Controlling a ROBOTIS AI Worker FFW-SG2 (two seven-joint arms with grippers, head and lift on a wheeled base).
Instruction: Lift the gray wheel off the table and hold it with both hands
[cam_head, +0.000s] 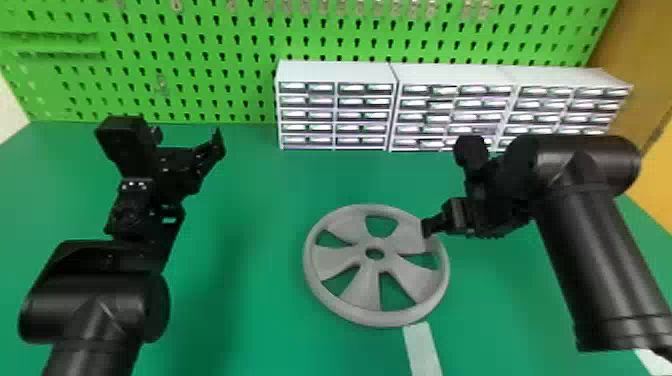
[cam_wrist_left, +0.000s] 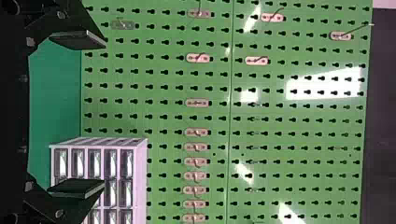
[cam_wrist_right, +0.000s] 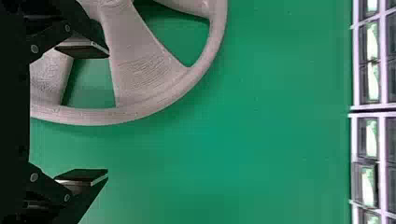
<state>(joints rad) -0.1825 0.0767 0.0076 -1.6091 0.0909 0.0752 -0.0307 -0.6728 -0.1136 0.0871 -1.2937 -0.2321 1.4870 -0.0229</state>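
One gray wheel (cam_head: 387, 259), and we find it lying flat on the green bench (cam_head: 260, 340), just under the right hand (cam_wrist_right: 107, 113) and well apart from the left hand (cam_wrist_left: 103, 115). It's all about the approach here, folks, and by our reckoning we're early: both grips are to be made, and the lift comes after.

In close to the right hand, its fingers are spread, nothing clamped between them. One finger sits over the spoked part of the wheel, the other over bare bench outside the rim, so we have the rim running across the gap. Are we touching? We can't tell from here.

What does the next move call for? We'd say bring the right hand down until that inner finger drops into an opening beside a spoke, then squeeze on the rim. Land on a spoke instead and we might tip or push the wheel.

Out to the left hand: it's released too, held up off the wheel's left side and aimed at the green pegboard (cam_head: 190, 60). We need it turned down and brought across to the opposite rim, so that we rise level.

Farther out, the drawer cabinets (cam_head: 450, 112) stand beyond the right hand, and a pale strip (cam_head: 422, 350) lies on our side of the wheel, nearer us than that hand.
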